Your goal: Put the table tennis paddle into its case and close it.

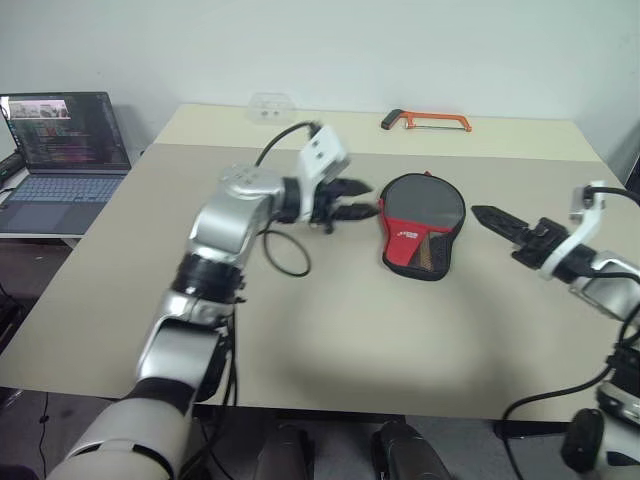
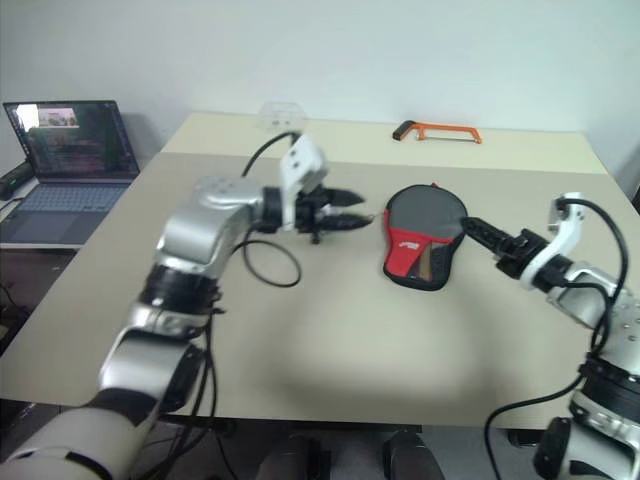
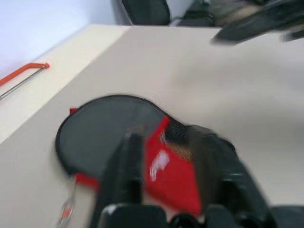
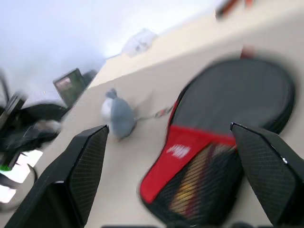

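The case (image 1: 423, 222) lies flat on the beige table (image 1: 330, 340), its black round end toward the far edge and its red part with the white logo nearer. A striped handle (image 4: 194, 190) of the table tennis paddle shows through the mesh pocket; the blade is hidden inside. My left gripper (image 1: 372, 198) hovers just left of the case, pointing at it, open with nothing between its fingers (image 3: 126, 156). To the right of the case, my right gripper (image 2: 470, 226) points at it, open wide and empty.
A small grey plush toy (image 4: 118, 116) sits on the table just beyond the case from my right gripper. An orange-framed hacksaw (image 1: 425, 121) and a clear plastic piece (image 1: 270, 105) lie at the far edge. An open laptop (image 1: 65, 150) stands on a side desk to the left.
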